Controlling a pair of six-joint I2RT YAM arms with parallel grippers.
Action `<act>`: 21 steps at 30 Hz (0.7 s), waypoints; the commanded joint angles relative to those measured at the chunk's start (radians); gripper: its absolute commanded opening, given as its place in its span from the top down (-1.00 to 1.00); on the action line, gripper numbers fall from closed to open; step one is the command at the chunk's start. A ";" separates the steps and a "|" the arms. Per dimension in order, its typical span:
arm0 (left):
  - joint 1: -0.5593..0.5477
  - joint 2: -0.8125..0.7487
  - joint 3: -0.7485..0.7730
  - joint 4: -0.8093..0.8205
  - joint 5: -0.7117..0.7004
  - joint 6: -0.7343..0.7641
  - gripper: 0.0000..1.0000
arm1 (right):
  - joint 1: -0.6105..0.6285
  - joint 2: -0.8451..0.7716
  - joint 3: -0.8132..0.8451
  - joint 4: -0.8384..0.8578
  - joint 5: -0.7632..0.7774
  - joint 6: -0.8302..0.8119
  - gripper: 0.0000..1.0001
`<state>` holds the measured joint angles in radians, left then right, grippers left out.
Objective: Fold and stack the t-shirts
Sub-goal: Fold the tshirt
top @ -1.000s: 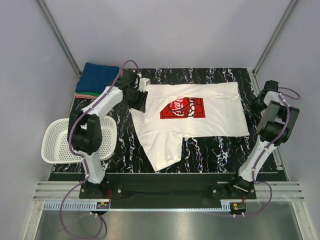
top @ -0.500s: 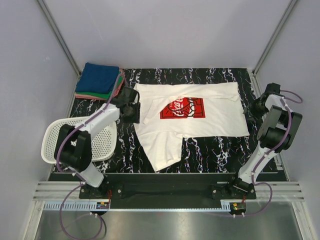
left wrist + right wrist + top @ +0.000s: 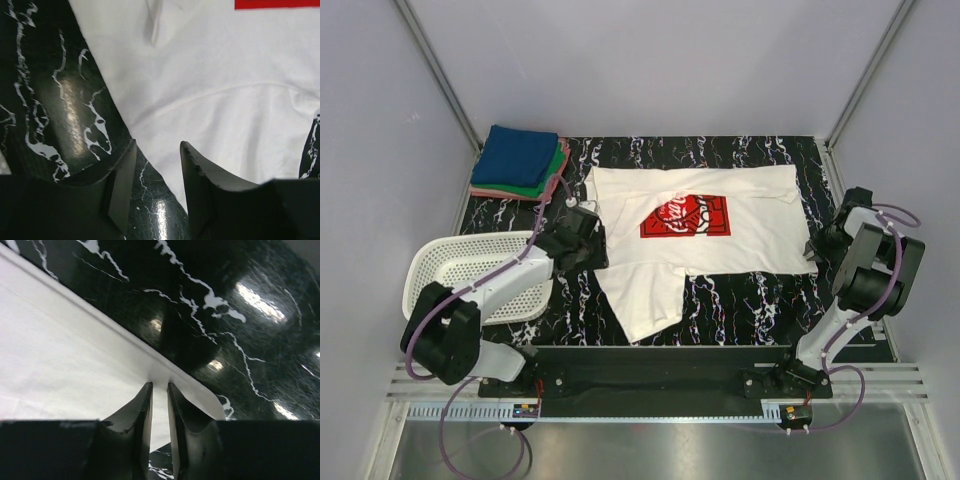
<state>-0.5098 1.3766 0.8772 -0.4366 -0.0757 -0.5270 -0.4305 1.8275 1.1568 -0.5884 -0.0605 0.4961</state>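
A white t-shirt (image 3: 720, 245) with a red chest print (image 3: 685, 216) lies spread flat on the black marbled table (image 3: 740, 300), one sleeve trailing toward the near edge. My left gripper (image 3: 588, 245) is low at the shirt's left edge. In the left wrist view it (image 3: 159, 145) is open and straddles that edge, one finger over bare table, the other over white cloth (image 3: 225, 100). My right gripper (image 3: 817, 247) is at the shirt's near right corner. In the right wrist view it (image 3: 159, 385) is slightly open by the hem (image 3: 100, 335), which lies flat at the tips. A stack of folded t-shirts (image 3: 518, 160), blue on top, lies far left.
A white mesh basket (image 3: 450, 265) stands at the table's left side, close beside my left arm. Grey walls enclose the table on the left, right and far sides. A metal rail (image 3: 650, 385) runs along the near edge by the arm bases.
My left gripper has moved from beside the folded stack toward the near side, along the shirt's left edge. My right gripper has shifted nearer along the right edge and closed a little.
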 commanded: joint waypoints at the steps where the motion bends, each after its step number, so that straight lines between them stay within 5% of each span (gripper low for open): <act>1: -0.047 -0.014 -0.064 0.091 0.004 -0.045 0.10 | -0.007 -0.071 -0.041 -0.008 0.111 0.008 0.51; 8: -0.062 0.025 -0.127 0.101 -0.001 -0.076 0.11 | -0.045 -0.132 -0.123 -0.008 0.171 0.016 0.59; 13: -0.061 0.043 -0.129 -0.002 -0.146 -0.114 0.25 | -0.070 -0.142 -0.149 -0.005 0.172 0.001 0.57; 17: -0.052 -0.083 -0.104 -0.036 -0.226 -0.142 0.18 | -0.070 -0.215 -0.103 -0.036 0.119 0.002 0.32; 21: 0.002 -0.084 0.095 -0.045 -0.199 -0.093 0.03 | -0.068 -0.221 0.012 -0.056 0.024 0.030 0.10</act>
<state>-0.5468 1.3113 0.8070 -0.5205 -0.2268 -0.6365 -0.4950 1.6550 1.0725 -0.6434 0.0288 0.5068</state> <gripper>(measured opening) 0.476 0.430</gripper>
